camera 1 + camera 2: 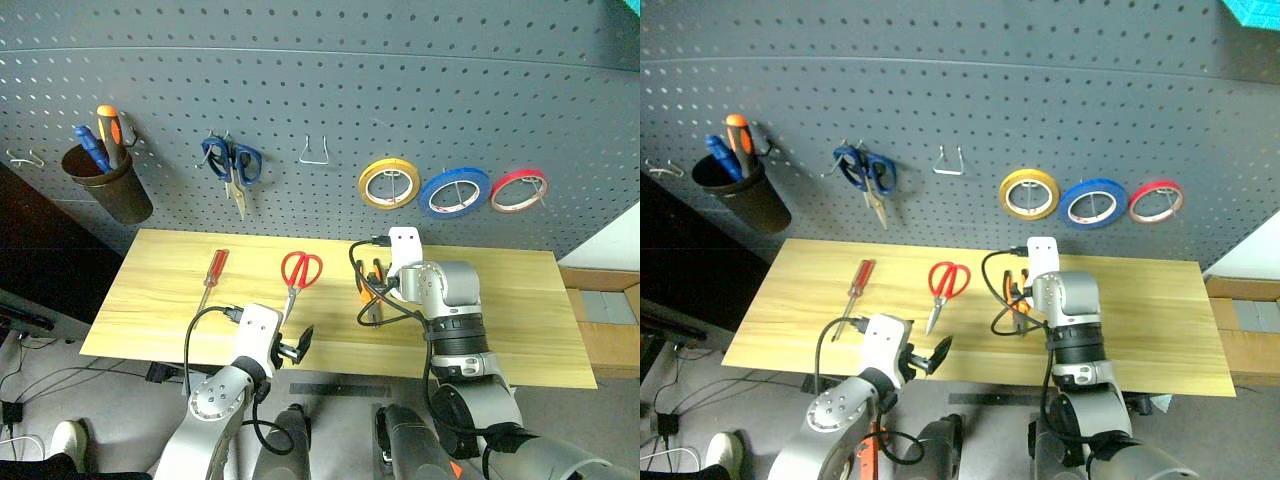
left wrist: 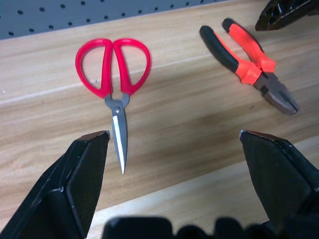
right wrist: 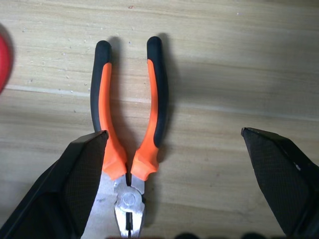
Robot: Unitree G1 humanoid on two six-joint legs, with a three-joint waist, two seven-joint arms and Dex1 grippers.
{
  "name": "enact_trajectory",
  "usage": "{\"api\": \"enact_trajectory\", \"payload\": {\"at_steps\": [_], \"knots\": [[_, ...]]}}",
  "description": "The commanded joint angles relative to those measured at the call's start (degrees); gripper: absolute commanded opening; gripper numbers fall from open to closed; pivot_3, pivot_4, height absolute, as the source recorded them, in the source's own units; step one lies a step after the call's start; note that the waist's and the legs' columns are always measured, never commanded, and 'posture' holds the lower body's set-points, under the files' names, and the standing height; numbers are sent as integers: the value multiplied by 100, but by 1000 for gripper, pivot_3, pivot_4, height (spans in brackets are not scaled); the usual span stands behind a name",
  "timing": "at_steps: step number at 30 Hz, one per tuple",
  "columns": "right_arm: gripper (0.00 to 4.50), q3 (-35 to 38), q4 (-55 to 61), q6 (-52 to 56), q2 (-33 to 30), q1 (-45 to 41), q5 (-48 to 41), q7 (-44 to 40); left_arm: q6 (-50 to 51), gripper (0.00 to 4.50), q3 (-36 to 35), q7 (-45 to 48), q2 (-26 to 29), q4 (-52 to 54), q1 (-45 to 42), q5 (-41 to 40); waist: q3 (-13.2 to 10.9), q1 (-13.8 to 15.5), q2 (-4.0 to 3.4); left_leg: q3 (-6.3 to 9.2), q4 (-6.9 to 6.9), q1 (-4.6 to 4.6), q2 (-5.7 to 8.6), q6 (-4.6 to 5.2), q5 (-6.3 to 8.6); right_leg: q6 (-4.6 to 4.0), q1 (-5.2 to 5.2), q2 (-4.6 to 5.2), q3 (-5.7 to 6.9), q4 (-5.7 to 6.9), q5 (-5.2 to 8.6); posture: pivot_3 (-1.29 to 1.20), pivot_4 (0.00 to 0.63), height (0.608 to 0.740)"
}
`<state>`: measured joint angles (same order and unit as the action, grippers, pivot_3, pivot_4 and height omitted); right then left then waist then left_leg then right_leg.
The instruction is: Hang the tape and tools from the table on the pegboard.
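Tools are seen nearest, both spread wide and empty. The left tool (image 1: 297,345) is held at the near edge of the bench (image 1: 520,320), with the red scissors (image 1: 298,274) lying just beyond it, blades toward the robot. The right tool (image 3: 172,149) is poised above the pliers (image 3: 128,139), which lie flat on the bench with handles pointing away; no contact is seen. The red screwdriver (image 1: 213,275) is laid to the left of the scissors. Farther back, on the pegboard (image 1: 320,90), the blue tape (image 1: 453,192) is hung on a hook between a yellow ring (image 1: 389,184) and a red ring (image 1: 518,190). Blue scissors (image 1: 232,165) and a cup (image 1: 108,185) of screwdrivers are hung further left.
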<state>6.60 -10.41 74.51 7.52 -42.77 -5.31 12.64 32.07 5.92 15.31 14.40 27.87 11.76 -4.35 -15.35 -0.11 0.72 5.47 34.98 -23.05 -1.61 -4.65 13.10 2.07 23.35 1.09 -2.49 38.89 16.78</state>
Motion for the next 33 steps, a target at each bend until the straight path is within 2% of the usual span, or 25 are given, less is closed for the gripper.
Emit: {"api": "enact_trajectory", "payload": {"at_steps": [1,19,23,33], "knots": [[4461,-148,189,-54,1060,35,-170,119,-31,4500,-77,-27,30,340,112,-30,-17,0,4,0,-2,0,0,0,0,0,1,0,0,-1,1,202,304,740],[4461,-694,-345,-773,1495,267,-700,766,132,4500,-303,67,169,568,225,-123,-161,5,21,1,-7,-27,-1,-4,1,1,28,2,2,-2,5,221,335,740],[4461,-818,-383,-811,1492,332,-824,866,264,4500,-540,94,243,849,440,-246,-175,6,27,1,-4,-76,-2,-5,-1,0,80,2,2,8,4,239,346,740],[4461,-1166,-502,-903,1236,575,-1057,891,480,4500,-683,9,332,1271,827,-292,-315,101,37,5,-4,-84,-2,-5,0,1,85,3,7,3,4,289,374,740]]}}
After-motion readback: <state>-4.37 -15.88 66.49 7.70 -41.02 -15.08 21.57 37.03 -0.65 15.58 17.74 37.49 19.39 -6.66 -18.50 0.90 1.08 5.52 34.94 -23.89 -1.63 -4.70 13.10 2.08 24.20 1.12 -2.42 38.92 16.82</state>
